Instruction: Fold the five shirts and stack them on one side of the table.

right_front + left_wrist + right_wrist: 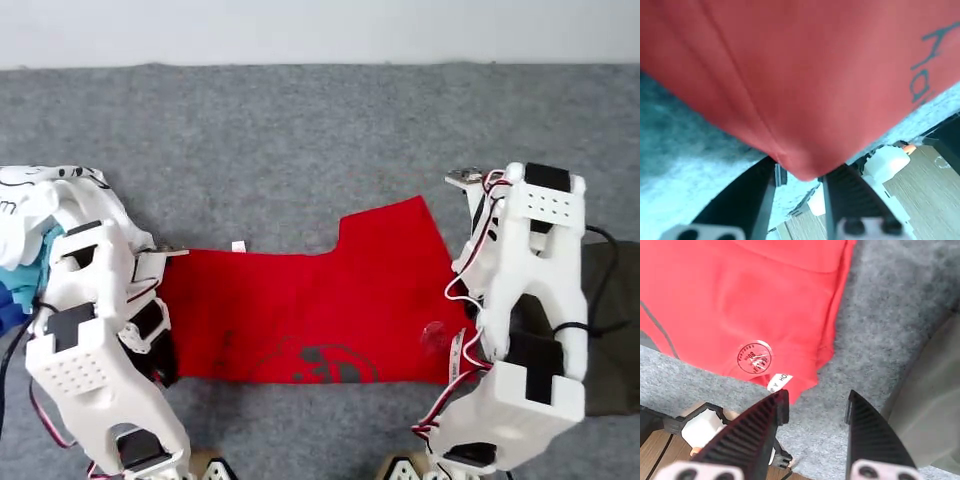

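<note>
The red shirt (300, 310) lies spread on the grey mat (300, 130) between the arms. The left gripper (800, 172) is part open around its edge; the right gripper (815, 402) hangs open, empty, just off a corner — lifting one-sided could skew the fold, or a thin pinch may slip.

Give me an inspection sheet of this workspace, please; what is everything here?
Surface: grey felt table.
Job's things: red shirt mid-table, partly folded; white and blue shirts piled at left edge; dark olive cloth at right, perhaps a shirt.
Clutter: nothing seen.
End effectors: left end effector part open at the red shirt; right end effector open beside its corner.
Cables: red and white wires on both arms.
Surroundings: pale wall behind.
</note>
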Controlling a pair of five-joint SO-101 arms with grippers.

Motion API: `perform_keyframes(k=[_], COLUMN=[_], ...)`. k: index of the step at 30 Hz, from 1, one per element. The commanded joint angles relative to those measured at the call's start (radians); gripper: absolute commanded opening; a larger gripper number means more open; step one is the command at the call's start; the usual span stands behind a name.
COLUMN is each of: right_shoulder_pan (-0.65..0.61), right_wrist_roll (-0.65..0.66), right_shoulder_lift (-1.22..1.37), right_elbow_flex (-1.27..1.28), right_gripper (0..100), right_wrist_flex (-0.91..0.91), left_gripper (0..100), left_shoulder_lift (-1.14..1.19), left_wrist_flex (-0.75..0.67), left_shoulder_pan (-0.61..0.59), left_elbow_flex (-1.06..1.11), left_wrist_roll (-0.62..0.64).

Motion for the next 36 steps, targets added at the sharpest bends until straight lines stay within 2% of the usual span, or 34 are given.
perform_keyframes(k=[1, 12, 21, 28, 32, 36], right_shoulder_pan=[-0.007, -0.002, -0.007, -0.004, -0.008, -0.010], right_wrist_roll=[0.006, -0.005, -0.026, -0.026, -0.028, -0.029], right_shoulder_lift=[-0.042, -0.042, -0.042, -0.051, -0.051, -0.045], right_elbow_flex=[-0.032, -0.032, -0.032, -0.035, -0.037, -0.117], right_gripper=[19.1, 19.1, 19.1, 19.1, 19.1, 19.1], right_wrist_flex=[0.042, 0.042, 0.042, 0.022, -0.007, -0.047], left_gripper=[11, 12, 11, 11, 12, 11], left_shoulder_lift=[-0.061, -0.465, -0.552, -0.557, -0.555, -0.546], left_wrist_flex=[0.035, 0.035, 0.034, 0.032, 0.032, 0.021], left_shoulder_pan=[0.029, 0.041, 0.032, -0.049, -0.031, 0.051], left_elbow_flex=[0.019, 0.097, 0.286, 0.091, -0.028, -0.151], left_wrist_roll=[-0.015, -0.017, -0.020, 0.012, 0.104, 0.275])
